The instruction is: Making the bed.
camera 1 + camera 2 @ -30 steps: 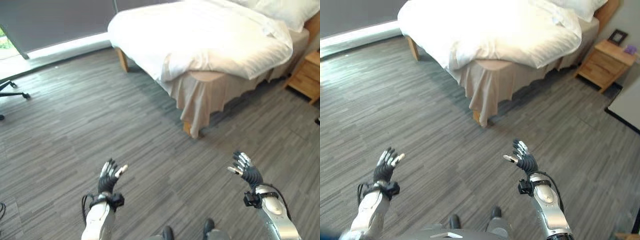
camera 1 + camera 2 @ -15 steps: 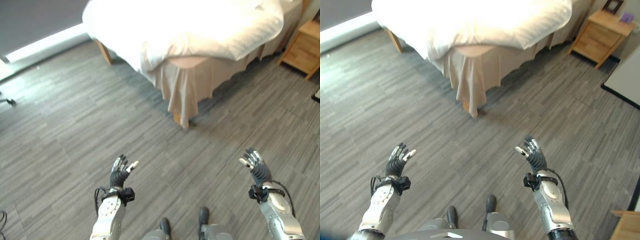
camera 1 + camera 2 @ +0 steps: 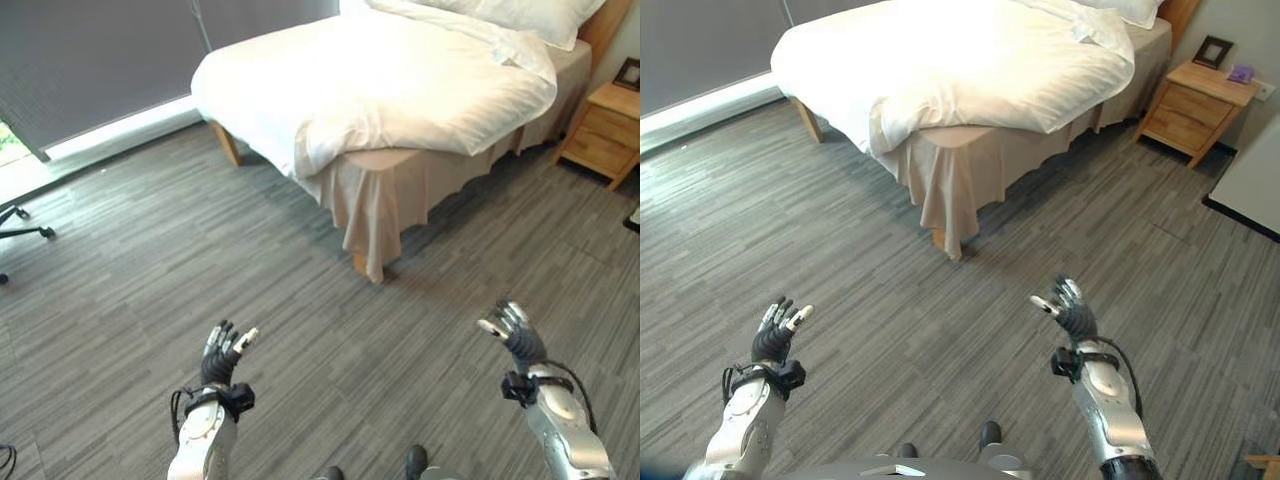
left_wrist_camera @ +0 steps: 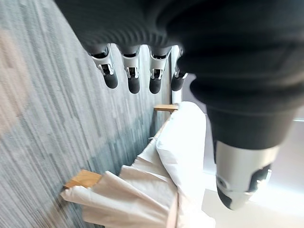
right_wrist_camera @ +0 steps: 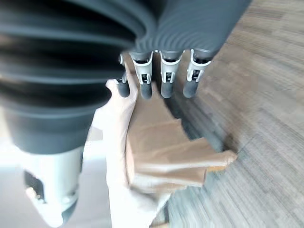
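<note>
We note the bed [image 3: 400, 90] stands well ahead, long axis running away rightward, open grey floor [image 3: 150, 270] between. Our left hand [image 3: 222, 352] and right hand [image 3: 515, 330] hover released, holding nothing.

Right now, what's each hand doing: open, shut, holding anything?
Left hand: open, holding nothing, raised over the floor.
Right hand: open, holding nothing, short of the bed.
</note>
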You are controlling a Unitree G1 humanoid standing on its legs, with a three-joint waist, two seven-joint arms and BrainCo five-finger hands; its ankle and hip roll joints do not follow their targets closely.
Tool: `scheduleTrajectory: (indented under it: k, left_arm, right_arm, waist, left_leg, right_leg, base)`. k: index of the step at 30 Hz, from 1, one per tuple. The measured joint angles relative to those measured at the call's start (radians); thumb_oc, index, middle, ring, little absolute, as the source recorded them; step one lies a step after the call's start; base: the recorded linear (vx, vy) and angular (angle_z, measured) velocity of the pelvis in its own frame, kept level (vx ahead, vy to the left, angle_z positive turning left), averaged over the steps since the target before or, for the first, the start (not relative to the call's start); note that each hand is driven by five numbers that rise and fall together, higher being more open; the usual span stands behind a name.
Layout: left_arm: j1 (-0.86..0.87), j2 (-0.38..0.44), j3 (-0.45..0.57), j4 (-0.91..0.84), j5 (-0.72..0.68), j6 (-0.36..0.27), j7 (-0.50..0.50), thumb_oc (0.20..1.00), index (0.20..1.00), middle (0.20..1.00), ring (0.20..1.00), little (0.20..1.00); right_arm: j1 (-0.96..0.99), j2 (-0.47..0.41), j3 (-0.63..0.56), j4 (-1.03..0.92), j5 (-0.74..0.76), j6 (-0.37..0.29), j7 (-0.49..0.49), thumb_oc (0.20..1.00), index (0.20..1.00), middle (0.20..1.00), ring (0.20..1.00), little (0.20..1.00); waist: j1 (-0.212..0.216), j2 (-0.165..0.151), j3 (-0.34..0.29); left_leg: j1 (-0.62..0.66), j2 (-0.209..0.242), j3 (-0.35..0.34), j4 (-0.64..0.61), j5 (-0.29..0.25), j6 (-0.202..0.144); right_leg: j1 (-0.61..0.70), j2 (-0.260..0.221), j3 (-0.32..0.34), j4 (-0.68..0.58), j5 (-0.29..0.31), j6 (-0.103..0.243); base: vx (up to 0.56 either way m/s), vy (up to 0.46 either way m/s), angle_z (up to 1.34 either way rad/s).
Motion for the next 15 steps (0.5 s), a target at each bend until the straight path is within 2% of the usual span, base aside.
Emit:
scheduleTrajectory:
  k: [1,2,3,4,5,6,7,8,10,11,12,15]
  left_arm:
    - [-0.015,-0.001,-0.029,0.012,0.0,0.001,0.001,1.0,1.0,1.0,1.0,1.0]
    - [-0.021,0.0,-0.043,0.015,0.0,0.001,-0.001,1.0,1.0,1.0,1.0,1.0]
    - [-0.036,-0.004,-0.046,0.025,-0.001,0.001,0.0,1.0,1.0,1.0,1.0,1.0]
    - [-0.035,-0.008,-0.051,0.026,-0.011,0.0,0.003,1.0,1.0,1.0,1.0,1.0]
    - [-0.027,-0.016,-0.052,0.031,-0.031,0.0,0.003,1.0,1.0,1.0,1.0,1.0]
    - [-0.017,-0.023,-0.06,0.043,-0.053,0.002,0.003,1.0,1.0,1.0,1.0,1.0]
    - [-0.01,-0.025,-0.063,0.04,-0.053,0.003,0.002,1.0,1.0,1.0,1.0,1.0]
    - [-0.006,-0.019,-0.047,0.024,-0.053,0.002,0.002,1.0,1.0,1.0,1.0,1.0]
    - [-0.027,-0.01,-0.033,0.03,-0.055,-0.003,0.014,1.0,1.0,1.0,1.0,1.0]
    - [-0.069,-0.01,-0.034,0.04,-0.055,-0.005,0.026,1.0,1.0,1.0,1.0,1.0]
    - [-0.079,-0.008,-0.039,0.038,-0.055,-0.01,0.033,1.0,1.0,1.0,1.0,1.0]
    - [-0.076,-0.04,-0.032,0.037,-0.063,-0.022,0.042,1.0,1.0,1.0,1.0,1.0]
  right_arm:
    - [-0.022,-0.001,0.02,0.003,-0.001,0.0,0.0,1.0,1.0,1.0,1.0,1.0]
    - [-0.023,-0.001,0.024,0.002,-0.001,0.0,0.001,1.0,1.0,1.0,1.0,1.0]
    - [-0.01,0.019,0.031,0.01,-0.009,0.0,0.0,1.0,1.0,1.0,1.0,1.0]
    - [-0.016,0.03,0.03,0.018,-0.023,-0.001,-0.003,1.0,1.0,1.0,1.0,1.0]
    - [-0.032,0.034,0.024,0.033,-0.036,-0.002,-0.005,1.0,1.0,1.0,1.0,1.0]
    - [-0.026,0.037,0.038,0.047,-0.04,0.005,-0.004,1.0,1.0,1.0,1.0,1.0]
    - [-0.006,0.038,0.048,0.046,-0.04,0.008,-0.002,1.0,1.0,1.0,1.0,1.0]
    - [0.004,0.039,0.068,0.043,-0.039,0.008,-0.001,1.0,1.0,1.0,1.0,1.0]
    - [0.003,0.04,0.075,0.04,-0.037,0.007,-0.005,1.0,1.0,1.0,1.0,1.0]
    - [-0.002,0.035,0.077,0.039,-0.037,0.007,-0.014,1.0,1.0,1.0,1.0,1.0]
    - [-0.008,0.039,0.076,0.04,-0.037,0.007,-0.019,1.0,1.0,1.0,1.0,1.0]
    - [-0.007,0.035,0.082,0.037,-0.038,0.007,-0.025,1.0,1.0,1.0,1.0,1.0]
  waist:
    - [0.001,0.019,0.01]
    - [-0.002,0.026,0.011]
    - [-0.007,0.006,0.02]
    - [0.005,0.008,0.033]
    - [0.016,0.016,0.045]
    - [0.017,0.026,0.043]
    - [0.011,0.03,0.043]
    - [0.007,0.015,0.038]
    - [-0.013,0.005,0.029]
    - [-0.022,-0.008,0.025]
    - [-0.033,-0.011,0.028]
    - [-0.041,-0.019,0.025]
  left_leg:
    - [-0.009,0.007,-0.002,0.004,0.002,0.013]
    - [-0.017,0.013,0.0,0.007,0.01,0.015]
    - [-0.015,-0.02,-0.001,0.041,-0.012,0.038]
    - [-0.01,-0.01,0.005,0.06,-0.037,0.044]
    - [-0.005,0.001,0.031,0.061,-0.045,0.051]
    - [-0.001,0.002,0.046,0.073,-0.057,0.052]
    - [0.002,-0.009,0.045,0.071,-0.073,0.046]
    - [-0.007,-0.023,0.036,0.067,-0.073,0.045]
    - [-0.052,-0.027,-0.003,0.075,-0.072,0.043]
    - [-0.076,-0.032,-0.023,0.071,-0.067,0.042]
    - [-0.082,-0.035,-0.036,0.073,-0.056,0.047]
    - [-0.063,-0.045,-0.061,0.083,-0.077,0.017]
  right_leg:
    - [-0.078,-0.011,0.009,0.143,-0.021,0.023]
    - [-0.123,-0.025,0.01,0.228,-0.04,0.043]
    - [-0.18,-0.055,0.012,0.374,-0.047,0.067]
    - [-0.232,-0.08,-0.013,0.477,-0.035,0.084]
    - [-0.277,-0.113,-0.031,0.561,-0.019,0.102]
    - [-0.297,-0.146,-0.072,0.609,-0.024,0.093]
    - [-0.326,-0.167,-0.07,0.615,-0.031,0.103]
    - [-0.342,-0.172,-0.047,0.51,-0.04,0.117]
    - [-0.325,-0.122,0.044,0.28,-0.057,0.136]
    - [-0.315,-0.105,0.068,0.133,-0.053,0.132]
    - [-0.296,-0.099,0.064,0.061,-0.046,0.123]
    - [-0.271,-0.106,0.069,0.077,-0.023,0.108]
  base:
    - [0.0,0.206,-0.05]
    - [0.09,0.257,0.1]
    - [0.1,0.253,0.02]
    - [0.18,0.105,-0.25]
    - [0.2,-0.03,-0.41]
    - [0.3,-0.06,-0.28]
    - [0.49,-0.176,-0.06]
    - [0.49,-0.186,0.02]
    - [0.39,-0.145,0.31]
    - [0.4,-0.151,0.54]
    - [0.42,-0.192,0.43]
    - [0.3,-0.165,0.3]
